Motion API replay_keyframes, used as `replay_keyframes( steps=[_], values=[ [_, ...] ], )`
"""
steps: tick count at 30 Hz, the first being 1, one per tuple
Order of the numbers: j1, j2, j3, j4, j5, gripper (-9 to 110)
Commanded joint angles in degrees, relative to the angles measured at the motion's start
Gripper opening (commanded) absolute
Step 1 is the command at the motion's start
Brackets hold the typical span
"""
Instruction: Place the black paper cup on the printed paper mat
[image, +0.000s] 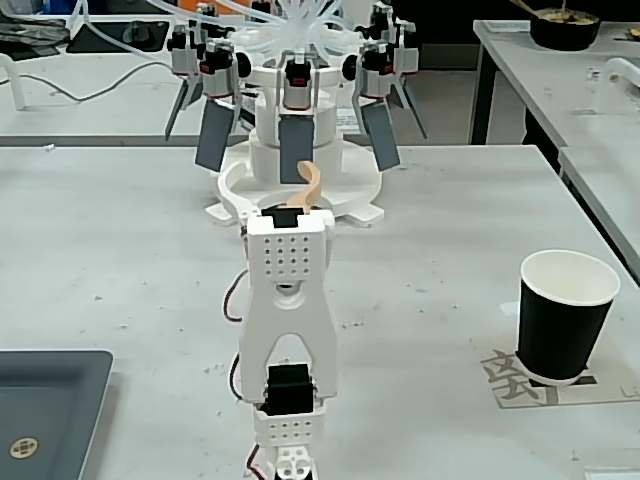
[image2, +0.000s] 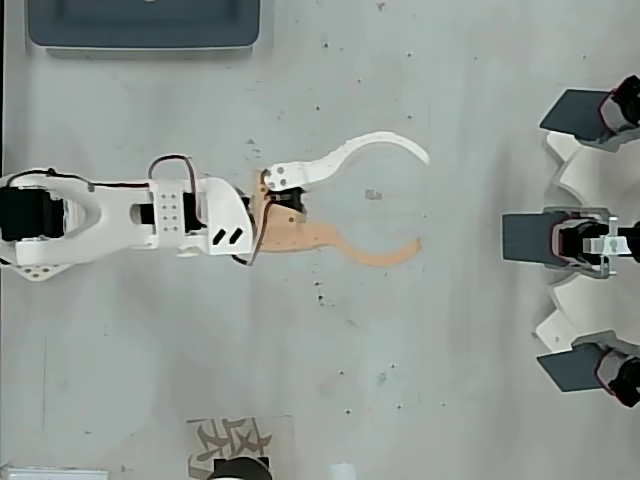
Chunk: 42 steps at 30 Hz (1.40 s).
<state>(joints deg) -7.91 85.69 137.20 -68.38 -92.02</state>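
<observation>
**Gripper open and empty, cup standing on the mat at the frame edge**

In the overhead view I see my gripper (image2: 422, 200) in the middle of the frame, with its two curved fingers spread wide apart, one white finger (image2: 350, 160) above and one tan finger (image2: 370, 250) below. Nothing is between them. The white arm (image2: 120, 215) reaches in from the left edge of this view. In the fixed view the arm (image: 288, 300) stands in the center and hides most of the gripper; only the white and tan fingers show above it.

The black paper cup (image: 563, 315) stands upright at the right side of the fixed view, well apart from the gripper. It rests on the printed paper mat (image: 510, 380), which lies flat on the grey table (image: 120, 230). In the overhead view only a part of the mat (image2: 222, 437) shows at the bottom edge, with the cup's rim (image2: 240, 468) just cut by the frame.

A dark grey tray (image: 45, 400) sits at the lower left of the fixed view. A white device with dark paddles (image: 295, 120) stands at the top center.
</observation>
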Motion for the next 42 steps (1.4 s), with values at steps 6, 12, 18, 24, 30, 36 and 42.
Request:
replay_keyframes(
  steps=[6,12,18,24,30,36,42],
  values=[
    [0.4,-7.0,-14.2,2.0,1.2,17],
    [1.9,-12.2,-19.8,2.3,3.1,16],
    [4.7,-16.0,-24.7,3.4,3.9,15],
    [5.4,-17.6,-25.7,4.0,4.9,16],
    [5.2,-19.2,-27.9,4.1,5.1,16],
    [5.2,-19.4,-27.8,4.1,4.0,13],
    [5.2,-20.0,-27.8,4.2,3.2,9]
  ],
)
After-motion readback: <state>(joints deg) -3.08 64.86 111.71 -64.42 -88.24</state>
